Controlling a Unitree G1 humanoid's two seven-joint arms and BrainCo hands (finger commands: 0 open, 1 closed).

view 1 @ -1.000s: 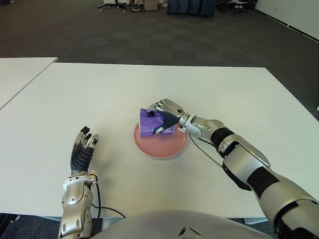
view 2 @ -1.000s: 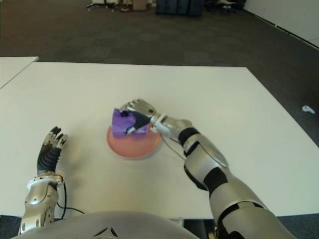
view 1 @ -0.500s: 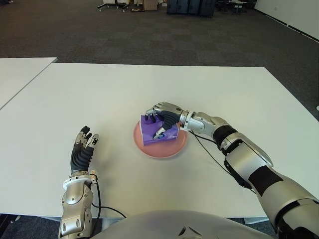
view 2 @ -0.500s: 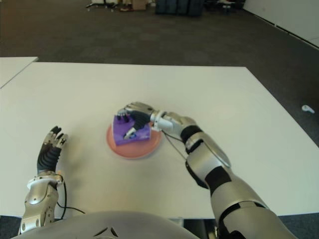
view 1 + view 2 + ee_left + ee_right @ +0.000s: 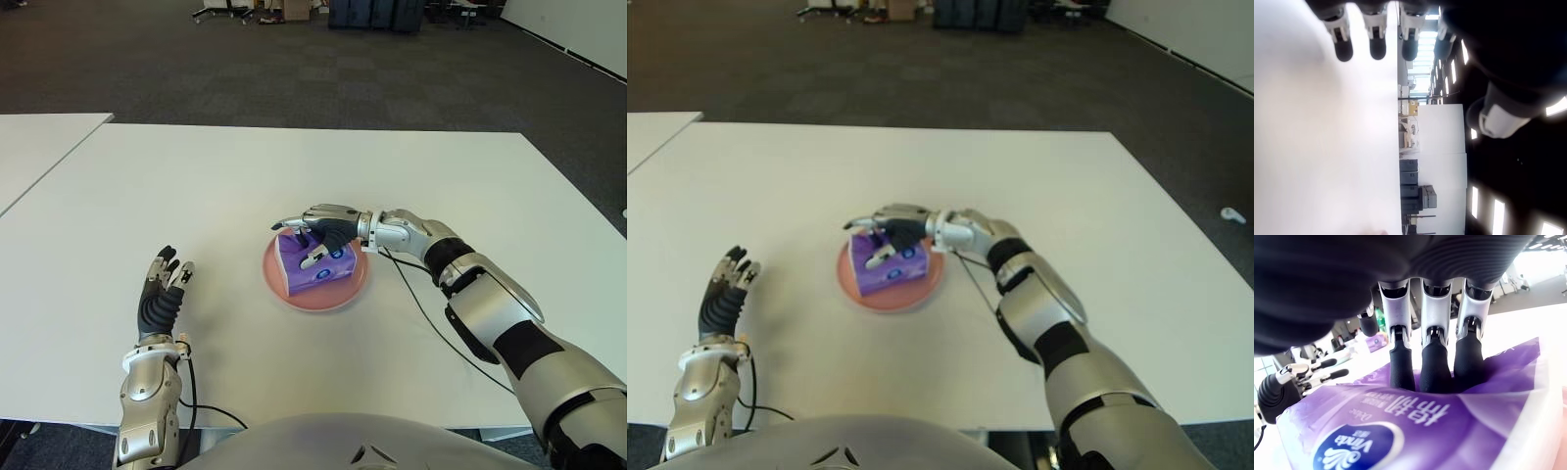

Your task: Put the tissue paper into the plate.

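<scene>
The purple tissue pack (image 5: 315,268) lies flat in the pink plate (image 5: 355,286) at the middle of the white table (image 5: 196,176). My right hand (image 5: 310,237) hovers over the pack, reaching in from the right, its fingers stretched out and spread. In the right wrist view the fingertips (image 5: 1436,363) touch the pack's top (image 5: 1415,431) without curling round it. The thumb lies on the pack's near face. My left hand (image 5: 164,290) shows at the near left of the table, fingers straight and holding nothing (image 5: 1376,44).
A second white table (image 5: 39,147) stands off to the left. Dark carpet floor lies beyond the far edge. A black cable (image 5: 431,318) trails along the table under my right forearm.
The pack went from tilted and gripped above the plate to lying flat in it. My right hand's fingers uncurled and let go. The left hand stayed still.
</scene>
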